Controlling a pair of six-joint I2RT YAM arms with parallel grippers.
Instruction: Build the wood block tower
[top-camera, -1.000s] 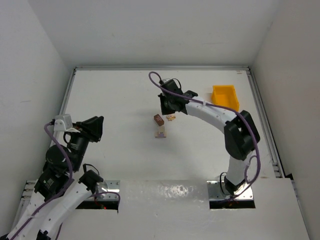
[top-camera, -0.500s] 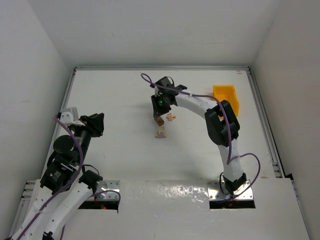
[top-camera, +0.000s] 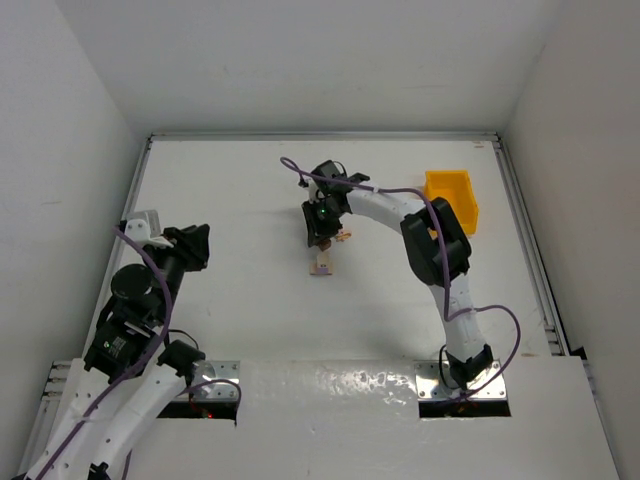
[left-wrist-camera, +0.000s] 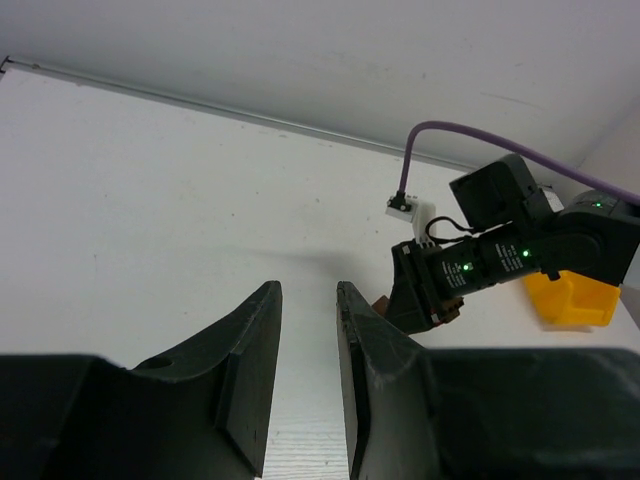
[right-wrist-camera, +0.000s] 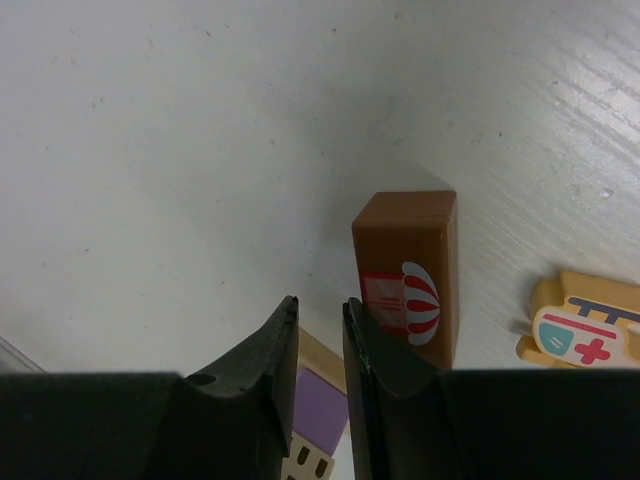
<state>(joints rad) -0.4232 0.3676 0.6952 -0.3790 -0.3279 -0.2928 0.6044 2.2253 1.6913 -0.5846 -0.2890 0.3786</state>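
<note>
The tower's blocks lie loose mid-table. A dark brown block (right-wrist-camera: 410, 262) with a red and white print stands just outside my right gripper's (right-wrist-camera: 320, 303) right-hand finger. A tan block with a purple face (right-wrist-camera: 322, 408) (top-camera: 321, 265) lies flat below the jaws. A pale printed piece (right-wrist-camera: 578, 325) (top-camera: 343, 236) lies to the right. The right gripper (top-camera: 320, 233) hovers over the brown block, its jaws slightly open with nothing between them. My left gripper (left-wrist-camera: 307, 290) (top-camera: 192, 246) hangs far to the left, open and empty.
A yellow plastic bin (top-camera: 452, 195) (left-wrist-camera: 570, 298) stands at the back right, beyond the right arm's elbow. White walls close the table on three sides. A metal rail (top-camera: 320, 136) runs along the far edge.
My right gripper has swung nearer and leftwards until it covers the brown block, and its jaws have parted from shut. The left arm has shifted a little.
</note>
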